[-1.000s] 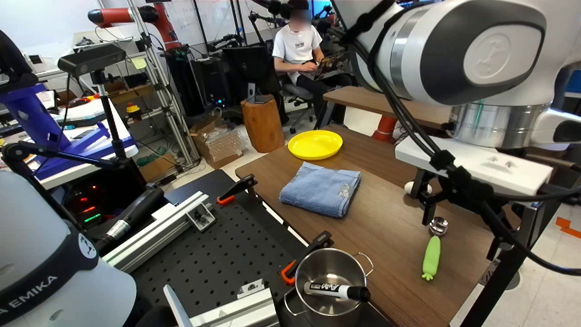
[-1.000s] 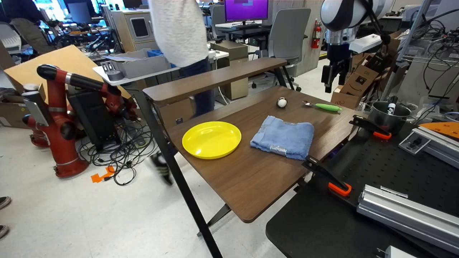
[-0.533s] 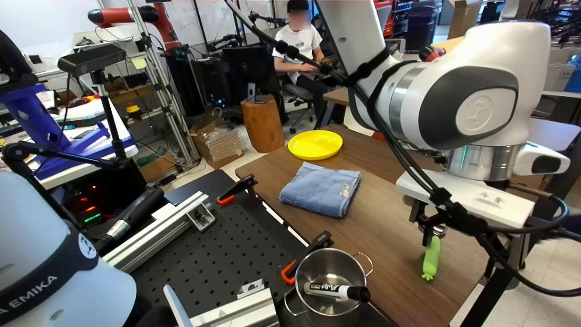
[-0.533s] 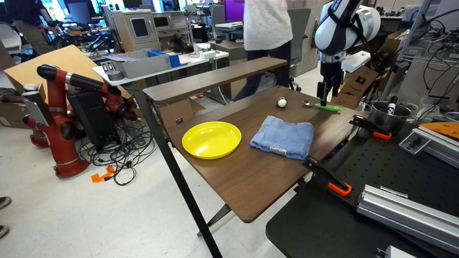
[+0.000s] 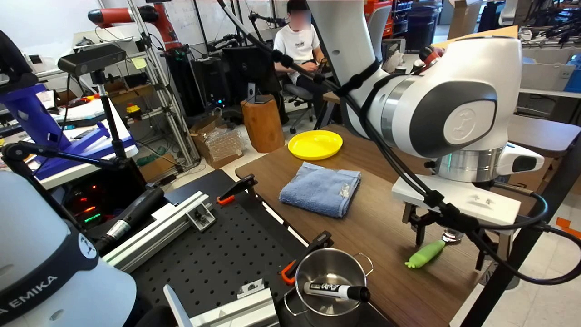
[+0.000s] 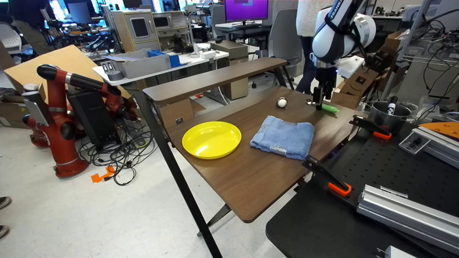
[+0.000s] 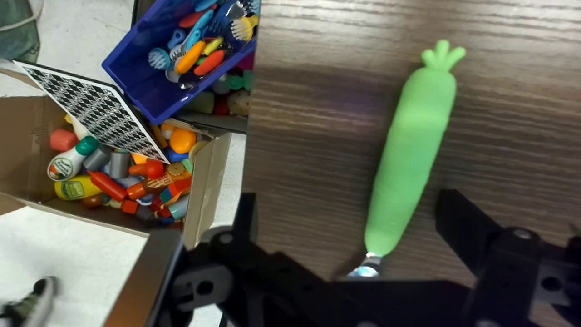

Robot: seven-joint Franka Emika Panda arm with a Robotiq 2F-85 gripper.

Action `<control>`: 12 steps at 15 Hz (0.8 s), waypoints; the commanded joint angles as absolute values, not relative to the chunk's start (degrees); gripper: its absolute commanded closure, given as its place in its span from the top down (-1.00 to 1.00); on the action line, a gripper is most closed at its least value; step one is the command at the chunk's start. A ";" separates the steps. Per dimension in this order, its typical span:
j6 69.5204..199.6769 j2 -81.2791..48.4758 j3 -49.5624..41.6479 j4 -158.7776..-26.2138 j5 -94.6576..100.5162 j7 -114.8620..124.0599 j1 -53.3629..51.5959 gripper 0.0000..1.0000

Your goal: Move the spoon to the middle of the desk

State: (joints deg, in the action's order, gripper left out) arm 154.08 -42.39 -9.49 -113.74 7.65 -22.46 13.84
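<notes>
Green-handled spoon (image 7: 406,168): lies on the brown desk (image 6: 244,190), toward the end away from the yellow plate (image 6: 211,139).
Gripper (image 7: 347,204): low over the spoon, fingers (image 7: 465,222) wide apart, the handle between them in the wrist view.
Blue towel (image 5: 320,188): folded, near the plate.
Steel pot (image 5: 313,263): holds a marker (image 5: 333,289).

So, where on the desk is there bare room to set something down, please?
In an exterior view, the desk is bare between the yellow plate, blue towel and near corner, and between the plate and round object. It's crowded at the spoon, with the open gripper over it.
</notes>
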 commanded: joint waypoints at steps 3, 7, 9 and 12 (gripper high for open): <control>156.04 -43.62 -7.36 -113.02 9.48 -24.25 15.90 0.50; 155.86 -43.40 -6.54 -113.03 9.32 -24.98 16.28 -0.01; 155.59 -43.35 -6.53 -112.66 9.28 -25.17 16.43 -0.30; 155.28 -43.35 -6.45 -112.20 9.27 -25.58 16.64 -0.74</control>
